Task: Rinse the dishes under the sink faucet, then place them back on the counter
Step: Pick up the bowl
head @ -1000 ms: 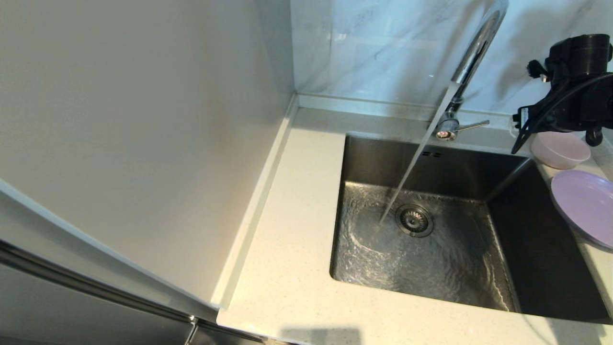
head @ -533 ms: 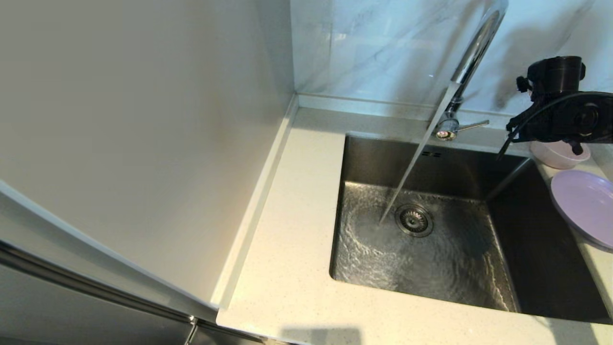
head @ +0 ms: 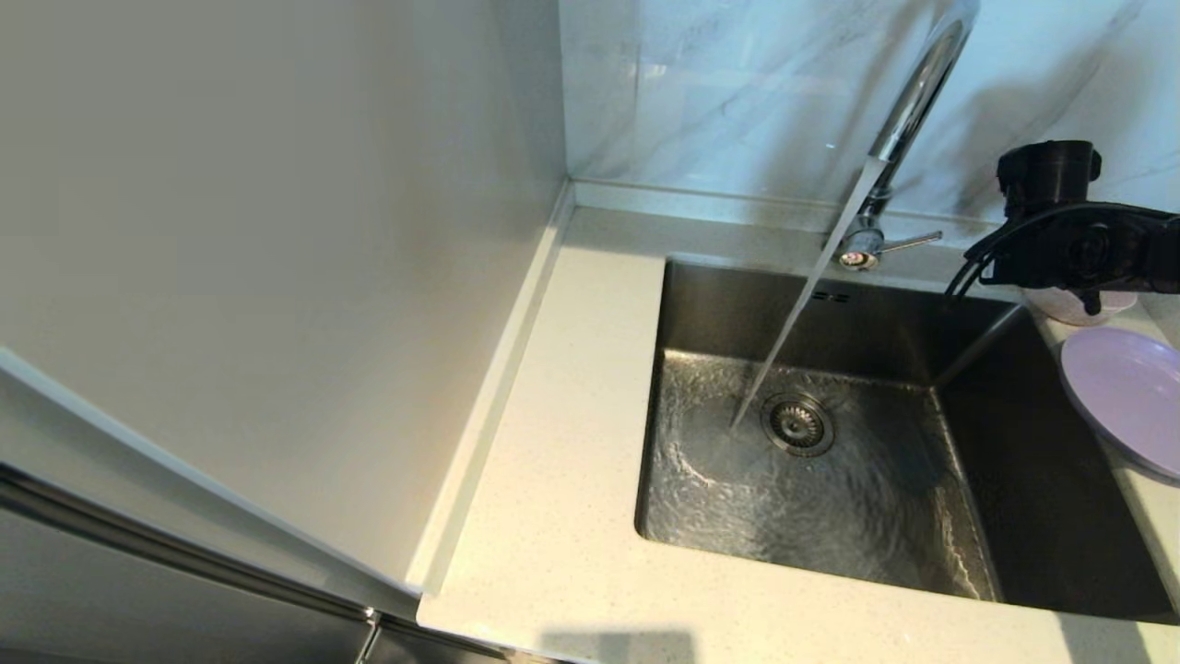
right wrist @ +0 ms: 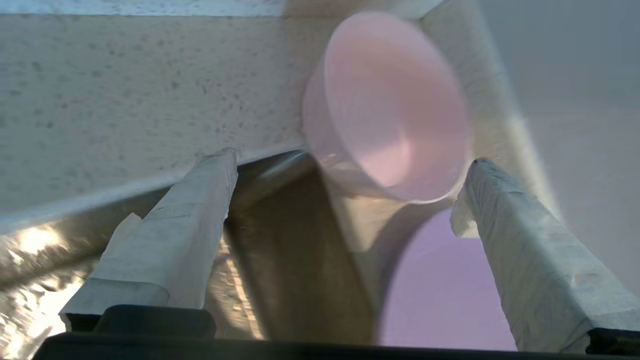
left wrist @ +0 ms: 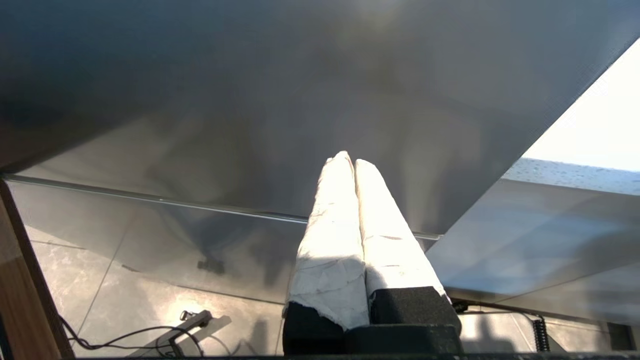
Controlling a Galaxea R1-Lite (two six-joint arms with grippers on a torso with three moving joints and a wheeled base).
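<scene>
Water runs from the chrome faucet (head: 913, 83) into the steel sink (head: 737, 304), beside the drain (head: 797, 424). The pale pink bowl (head: 1060, 309) stands on the counter (head: 572, 443) at the sink's far right corner, mostly hidden under my right arm (head: 1079, 244). Just in front of it lies the lilac plate (head: 1125, 392). In the right wrist view my right gripper (right wrist: 350, 160) is open, empty, and its fingertips reach just short of the bowl (right wrist: 395, 100), above the plate (right wrist: 440, 290). My left gripper (left wrist: 348, 160) is shut and empty, parked off to the side of the counter.
A plain wall panel (head: 277, 231) closes off the left side, and marble-veined tiles (head: 719, 92) rise behind the counter's raised back edge. The faucet's thin lever (head: 908, 242) points right toward my right arm. Bare counter lies left of and in front of the sink.
My right arm has come down over the pink bowl and now covers most of it. The water keeps running; the bowl and plate have not moved.
</scene>
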